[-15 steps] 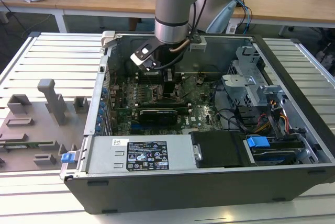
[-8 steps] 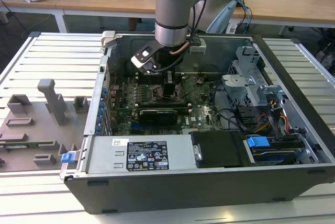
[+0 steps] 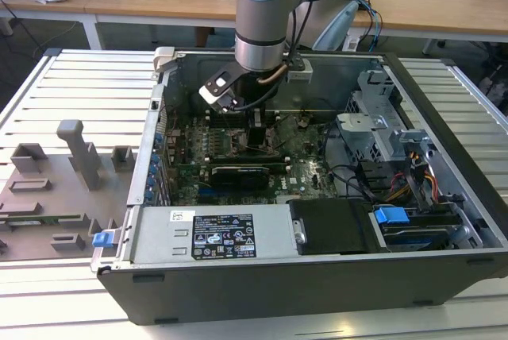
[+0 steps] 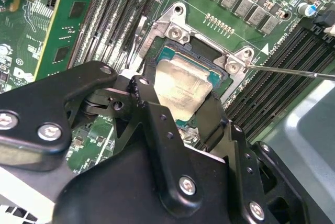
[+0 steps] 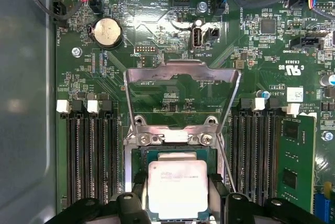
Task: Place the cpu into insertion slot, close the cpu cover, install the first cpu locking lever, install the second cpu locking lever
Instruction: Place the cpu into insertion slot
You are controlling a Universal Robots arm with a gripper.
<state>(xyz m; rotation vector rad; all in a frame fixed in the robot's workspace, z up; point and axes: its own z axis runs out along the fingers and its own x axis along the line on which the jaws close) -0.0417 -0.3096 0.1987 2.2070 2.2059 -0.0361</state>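
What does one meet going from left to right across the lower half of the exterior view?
Low grey block → small blue clip → labelled silver power supply → black cover → blue latch.

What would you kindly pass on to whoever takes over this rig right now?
The gripper: jaws shut on two opposite edges of the cpu.
The cpu sits in or just over the insertion slot; I cannot tell whether it is fully seated.
The cpu cover is swung up and open.
One thin locking lever is unlatched and juts out beside the slot.
Done: cpu brought to the slot.
Not yet done: cover closed, both levers installed.
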